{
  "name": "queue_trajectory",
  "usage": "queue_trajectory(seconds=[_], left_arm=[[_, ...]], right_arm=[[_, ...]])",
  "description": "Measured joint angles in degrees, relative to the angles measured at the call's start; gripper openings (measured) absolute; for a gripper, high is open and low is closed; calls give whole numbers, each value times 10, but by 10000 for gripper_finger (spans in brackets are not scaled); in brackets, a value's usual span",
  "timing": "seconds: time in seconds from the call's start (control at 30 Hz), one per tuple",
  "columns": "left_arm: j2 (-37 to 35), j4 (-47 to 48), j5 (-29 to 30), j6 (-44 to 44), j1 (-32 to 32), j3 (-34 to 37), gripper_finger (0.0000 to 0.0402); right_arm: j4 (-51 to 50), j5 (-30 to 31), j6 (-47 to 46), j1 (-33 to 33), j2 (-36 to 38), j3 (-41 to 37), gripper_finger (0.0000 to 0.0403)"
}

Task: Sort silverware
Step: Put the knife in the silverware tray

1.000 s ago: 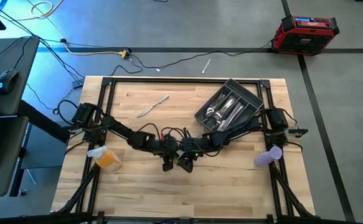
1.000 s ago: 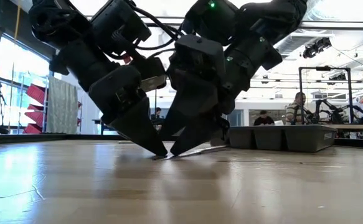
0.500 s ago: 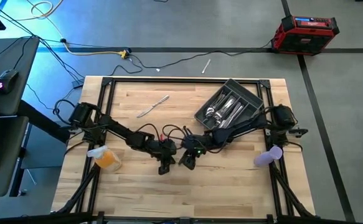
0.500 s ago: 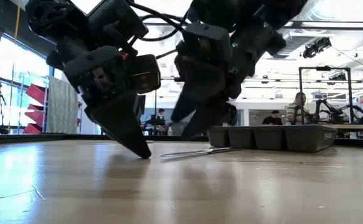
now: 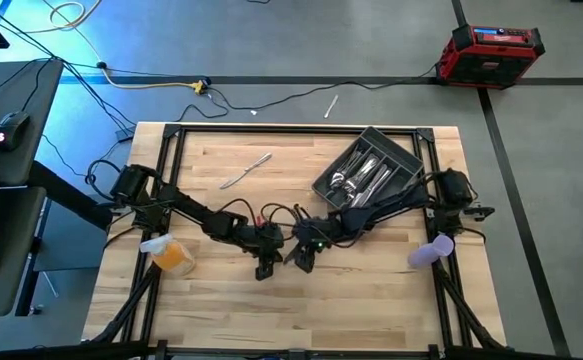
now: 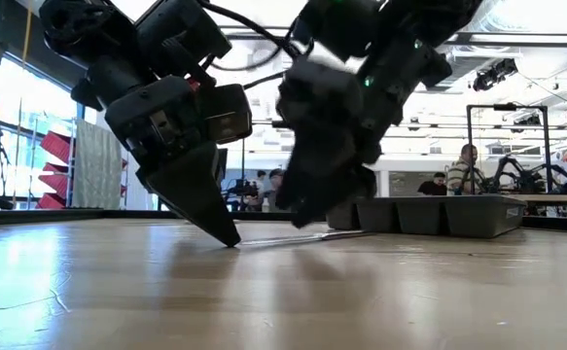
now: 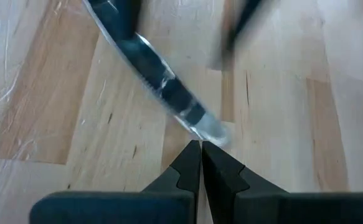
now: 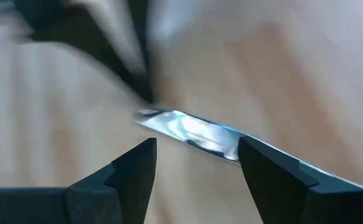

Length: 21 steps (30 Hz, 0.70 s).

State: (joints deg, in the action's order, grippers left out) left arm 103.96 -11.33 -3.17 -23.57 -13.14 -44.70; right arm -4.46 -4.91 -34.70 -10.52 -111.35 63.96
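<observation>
Centrally, the left gripper [image 7: 200, 147], fingers together, touched a knife [image 7: 169, 96]; the right gripper [image 8: 197, 149] hovered apart at three o'clock.

Wooden table [image 5: 221, 300] with black frame. Dark grey compartmented tray [image 5: 405, 158] sits angled at the far right corner. An orange object [image 5: 174, 254] lies near the left edge, a pale purple one [image 5: 429, 252] near the right. Red-and-black case [image 5: 493, 54] and cables [image 5: 271, 100] on the floor. Seated people [image 6: 466, 171] in the background.
</observation>
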Motion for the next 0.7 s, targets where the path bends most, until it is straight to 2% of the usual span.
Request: queue_trajectory(seconds=[0.17, 0.27, 0.37, 0.5, 0.7], left_arm=[[-1, 28, -12, 3, 0, -2, 0], [-1, 29, -13, 3, 0, -2, 0], [-1, 22, -13, 3, 0, -1, 0], [-1, 4, 0, 14, 0, 0, 0], [1, -25, 52, 41, 8, 0, 0]], right_arm=[[7, -33, 61, -12, 0, 0, 215], [-7, -30, 52, -12, 21, 0, 215], [-69, 6, 17, -8, 52, 1, 215], [-174, 89, -30, 3, 64, 1, 215], [-201, 99, -64, 17, 33, 1, 215]])
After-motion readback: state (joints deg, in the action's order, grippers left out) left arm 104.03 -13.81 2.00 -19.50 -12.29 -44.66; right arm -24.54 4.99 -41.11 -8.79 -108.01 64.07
